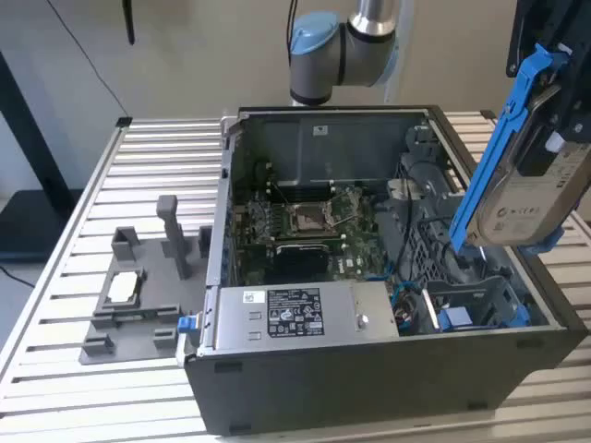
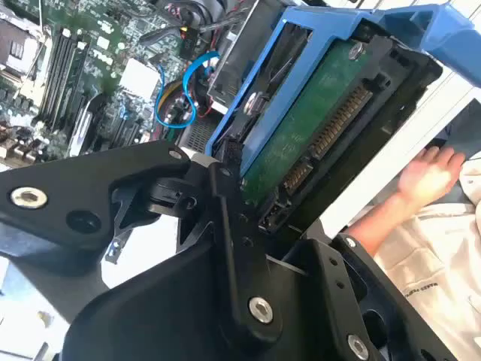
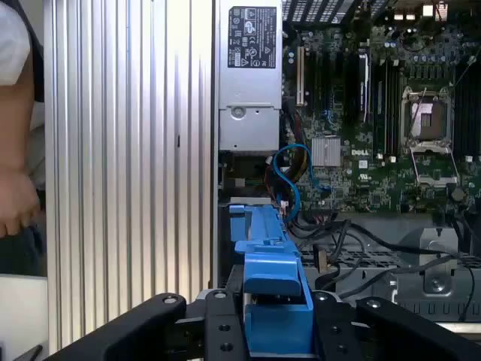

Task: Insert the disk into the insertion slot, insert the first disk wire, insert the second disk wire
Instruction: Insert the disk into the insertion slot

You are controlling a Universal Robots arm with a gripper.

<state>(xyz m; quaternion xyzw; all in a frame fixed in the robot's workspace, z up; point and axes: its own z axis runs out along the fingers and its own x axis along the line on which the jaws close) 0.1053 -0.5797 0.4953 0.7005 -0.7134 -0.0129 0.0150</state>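
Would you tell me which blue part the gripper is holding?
The blue frame around the disk, clamped in the gripper above the case at the exterior view's right; the other blue piece sits low inside it.

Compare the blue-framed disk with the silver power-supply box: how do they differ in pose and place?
The disk hangs tilted on edge above the case, clamped in the gripper; the power-supply box lies flat inside the case. The disk sits in a blue carrier; the power-supply box is bare silver metal. Both carry a printed label.
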